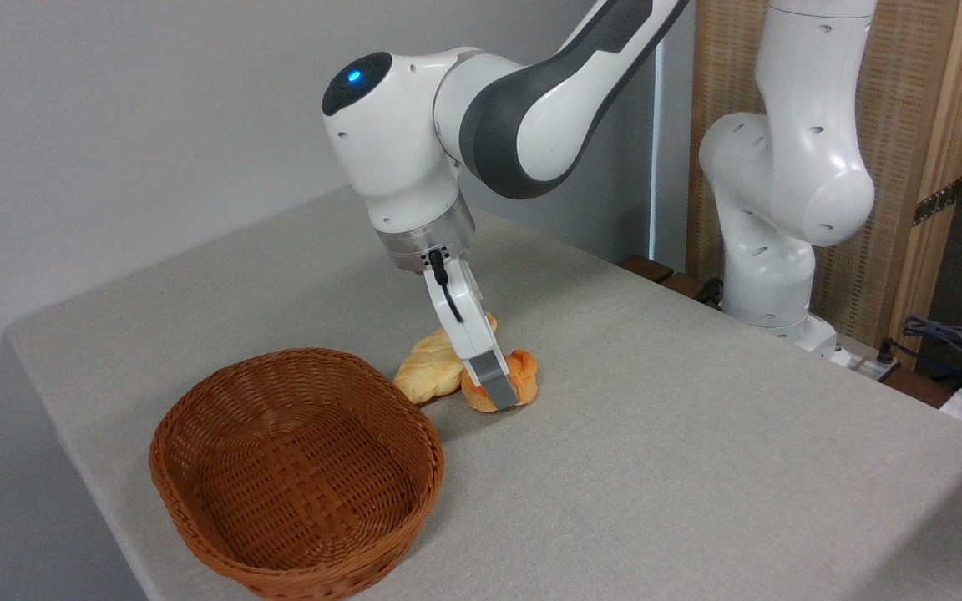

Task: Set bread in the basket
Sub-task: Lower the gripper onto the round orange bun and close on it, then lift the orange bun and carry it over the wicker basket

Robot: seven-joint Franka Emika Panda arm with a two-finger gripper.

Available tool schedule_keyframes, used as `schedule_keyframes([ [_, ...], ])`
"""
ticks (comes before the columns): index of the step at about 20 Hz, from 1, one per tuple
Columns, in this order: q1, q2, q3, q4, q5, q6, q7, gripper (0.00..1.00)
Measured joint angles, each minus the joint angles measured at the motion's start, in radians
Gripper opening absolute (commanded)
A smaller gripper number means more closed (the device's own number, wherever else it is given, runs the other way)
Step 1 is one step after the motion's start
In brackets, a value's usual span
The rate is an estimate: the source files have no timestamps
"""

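Table [698, 467]: basket [297, 476], bread [523, 376], loaf [431, 367].

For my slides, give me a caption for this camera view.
Gripper closes on orange bun beside empty basket.

No readable text, labels or numbers appear.

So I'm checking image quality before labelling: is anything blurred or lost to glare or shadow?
Fixed camera: sharp throughout, light soft and even, no glare. The hand casts a faint shadow beside the orange bun; the basket interior is readable. Whether the hand has closed on the bun is hidden.
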Motion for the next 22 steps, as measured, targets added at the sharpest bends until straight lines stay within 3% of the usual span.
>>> schedule_keyframes([
  [11,0.000,-0.075,-0.001,0.049,0.000,-0.020,0.000,0.49],
  [14,0.000,-0.080,-0.001,0.097,-0.026,-0.014,0.000,0.49],
  [19,0.000,-0.048,0.000,0.179,-0.077,0.086,-0.038,0.52],
  [22,0.000,0.002,0.001,0.199,-0.087,0.177,-0.130,0.52],
])
